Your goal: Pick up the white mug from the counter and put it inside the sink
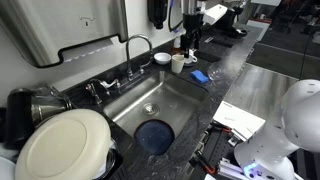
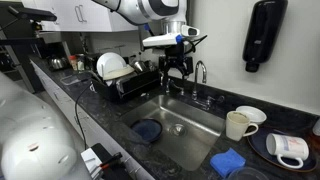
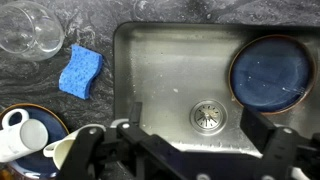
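The speckled counter (image 2: 60, 90) and the steel sink (image 2: 200, 132) are seen below the gripper (image 2: 175, 66), which is held wide open and empty above the basin. The white mug (image 2: 238, 125) is stood upright on the counter just beside the sink, in front of a small bowl (image 2: 254, 113). The gripper should be carried across, centred over the mug's rim and lowered straight, and the tipped mug (image 2: 290, 148) nearby should be avoided.

The sink (image 2: 200, 115) is set in the counter (image 2: 105, 112). A plate (image 2: 148, 131) lies in the sink. The mug (image 2: 238, 125) stands on the counter beside the sink, with a bowl (image 2: 254, 113) just behind it and a sponge (image 2: 228, 162) in front.
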`<action>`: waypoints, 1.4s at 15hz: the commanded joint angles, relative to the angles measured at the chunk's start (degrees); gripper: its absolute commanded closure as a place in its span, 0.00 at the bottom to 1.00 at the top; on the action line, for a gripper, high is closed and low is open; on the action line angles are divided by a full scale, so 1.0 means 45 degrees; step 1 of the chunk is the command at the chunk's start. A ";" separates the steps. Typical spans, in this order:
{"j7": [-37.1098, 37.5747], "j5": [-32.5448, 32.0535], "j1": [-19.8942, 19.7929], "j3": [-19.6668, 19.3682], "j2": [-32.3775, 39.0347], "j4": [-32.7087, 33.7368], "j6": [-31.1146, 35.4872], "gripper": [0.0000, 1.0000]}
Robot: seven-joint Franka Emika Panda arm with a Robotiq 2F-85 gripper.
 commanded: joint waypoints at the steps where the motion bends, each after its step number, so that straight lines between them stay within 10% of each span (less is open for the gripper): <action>1: 0.0011 -0.0008 0.0047 -0.0038 0.0006 0.0026 -0.0032 0.00; 12: -0.0888 0.0055 -0.0043 -0.0469 0.0410 0.0258 0.0622 0.00; 21: -0.0368 -0.0538 -0.1184 -0.1855 0.4087 0.2754 0.2041 0.00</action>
